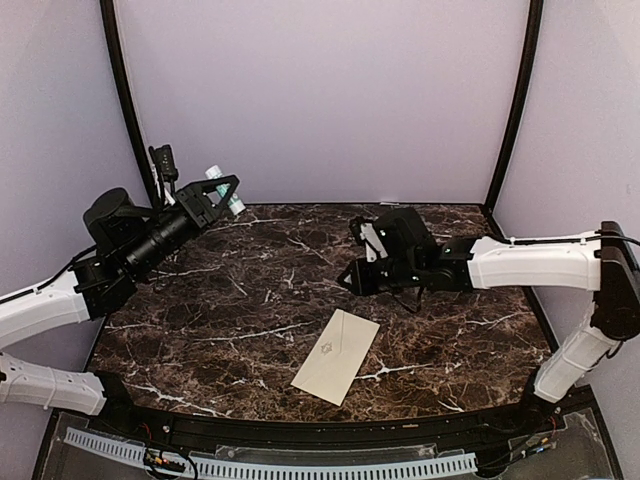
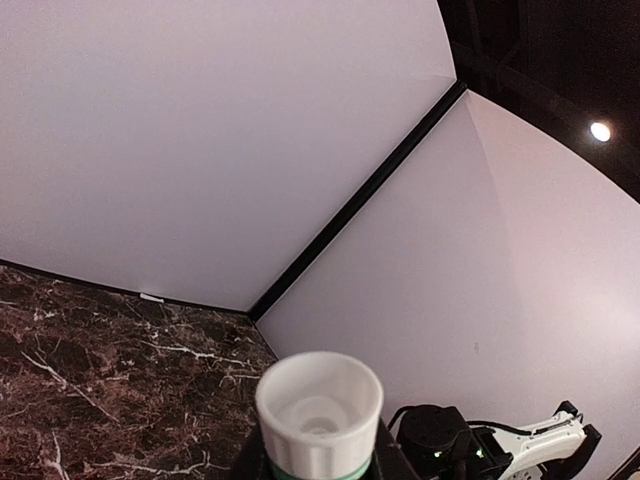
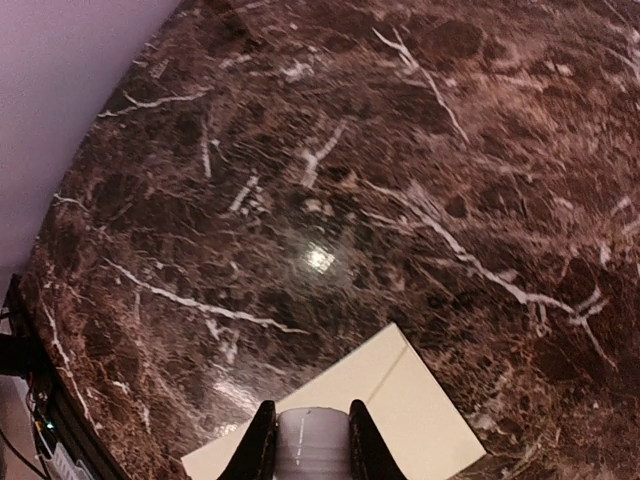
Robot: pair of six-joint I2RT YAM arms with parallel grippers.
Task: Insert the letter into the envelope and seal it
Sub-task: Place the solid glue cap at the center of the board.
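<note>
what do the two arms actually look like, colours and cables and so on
Both arms have white shell links near the base and black joints, wrists and jaws. The left arm ends in a black cylindrical section; the right arm has a boxy white forearm. Thin black cables run along each. No markings are readable.

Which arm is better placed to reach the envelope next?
Right. The right end effector hangs near the envelope, gripping a small cylinder. The left end effector is raised at the far corner, holding a white-ended tube.
</note>
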